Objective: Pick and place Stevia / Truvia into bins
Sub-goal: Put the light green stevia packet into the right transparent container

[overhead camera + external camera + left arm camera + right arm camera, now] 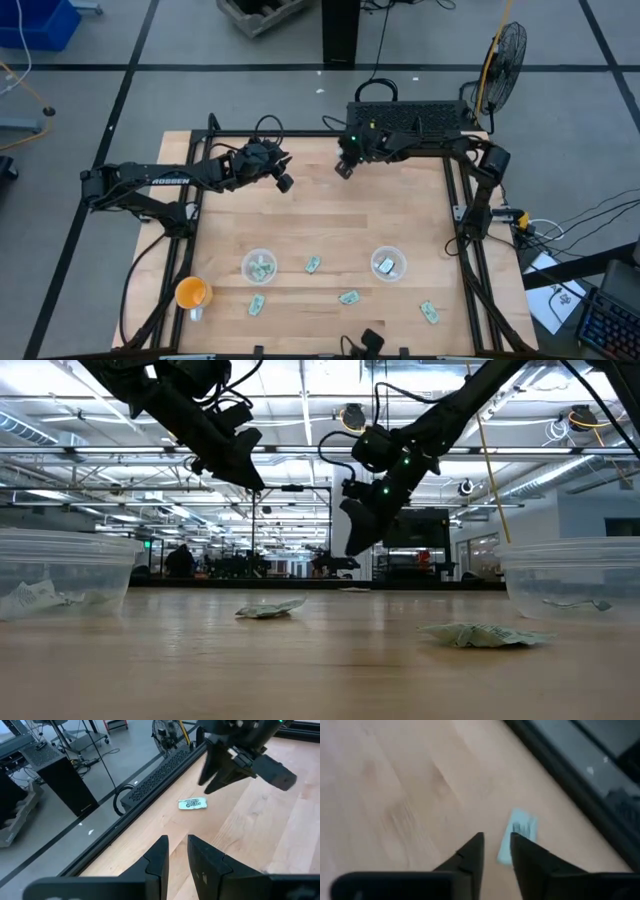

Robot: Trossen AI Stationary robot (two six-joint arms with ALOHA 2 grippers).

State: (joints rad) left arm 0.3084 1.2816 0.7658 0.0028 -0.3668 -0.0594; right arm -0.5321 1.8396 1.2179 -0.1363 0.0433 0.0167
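Observation:
Two clear cups stand near the table's near edge, the left cup (259,266) and the right cup (388,264), each with a packet inside. Loose pale green packets lie around them (313,264) (348,297) (257,304) (430,312). One more packet (192,803) (518,835) lies flat near the far edge. My right gripper (343,168) (497,845) hovers just above that packet, opening and empty. My left gripper (283,182) (176,845) hangs in the air to its left, partly open and empty, pointing toward the same packet.
An orange cup (192,293) stands at the near left corner. A black perforated box (408,117) and a cable sit beyond the far edge, with a fan (500,55) behind. Bare wood lies across the table's middle, between the grippers and the cups.

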